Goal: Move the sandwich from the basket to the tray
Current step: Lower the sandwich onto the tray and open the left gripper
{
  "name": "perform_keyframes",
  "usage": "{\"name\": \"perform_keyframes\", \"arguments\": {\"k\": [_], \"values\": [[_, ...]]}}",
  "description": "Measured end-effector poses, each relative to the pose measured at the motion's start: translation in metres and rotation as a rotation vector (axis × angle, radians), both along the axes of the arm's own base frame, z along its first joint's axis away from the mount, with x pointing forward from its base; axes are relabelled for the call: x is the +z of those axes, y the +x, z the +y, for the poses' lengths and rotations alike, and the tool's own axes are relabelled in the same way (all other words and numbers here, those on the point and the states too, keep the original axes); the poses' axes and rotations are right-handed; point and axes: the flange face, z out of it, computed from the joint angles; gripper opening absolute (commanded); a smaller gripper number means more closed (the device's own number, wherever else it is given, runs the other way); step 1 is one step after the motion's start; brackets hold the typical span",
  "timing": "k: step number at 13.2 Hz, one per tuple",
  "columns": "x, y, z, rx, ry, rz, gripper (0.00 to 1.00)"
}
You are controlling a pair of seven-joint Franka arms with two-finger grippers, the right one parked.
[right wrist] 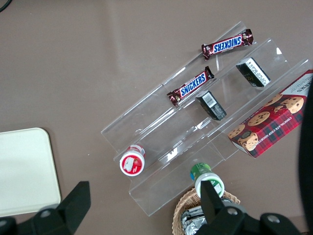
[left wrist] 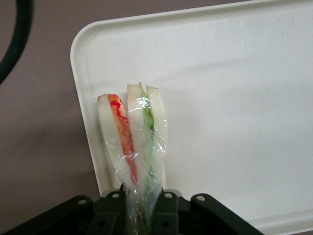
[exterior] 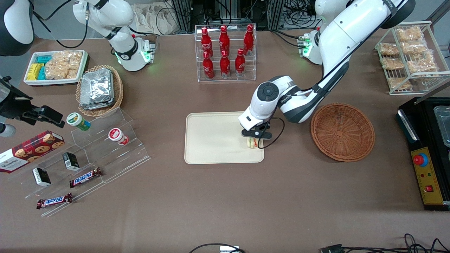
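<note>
Pincer (exterior: 254, 137) clamped on sandwich (left wrist: 134, 147), low over tray (exterior: 214, 140), at tray's end nearest basket (exterior: 342, 131). Basket empty, beside tray toward working arm's end of bench.

Risks, as I judge them:
- Sandwich sits close to tray's rim; release here could leave it tipped over rim onto bench.
- Grip is on clear wrap and bread edge; wrap may cling to fingers (left wrist: 164, 215), dragging wedge as arm lifts.
- Wedge held on edge; likely flops flat on release, maybe outward.
</note>
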Motion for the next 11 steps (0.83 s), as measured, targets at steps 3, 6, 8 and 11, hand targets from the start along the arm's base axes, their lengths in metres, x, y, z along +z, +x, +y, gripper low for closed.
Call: {"name": "perform_keyframes", "arguments": {"k": [3, 6, 8, 11], "values": [[0.001, 0.002, 0.0, 0.013, -0.002, -0.004, 1.0], [0.004, 0.005, -0.001, 0.025, -0.006, -0.009, 1.0], [0.009, 0.01, -0.001, 0.033, -0.01, -0.018, 1.0], [0.044, 0.024, 0.006, 0.081, 0.04, -0.021, 1.0]]}}
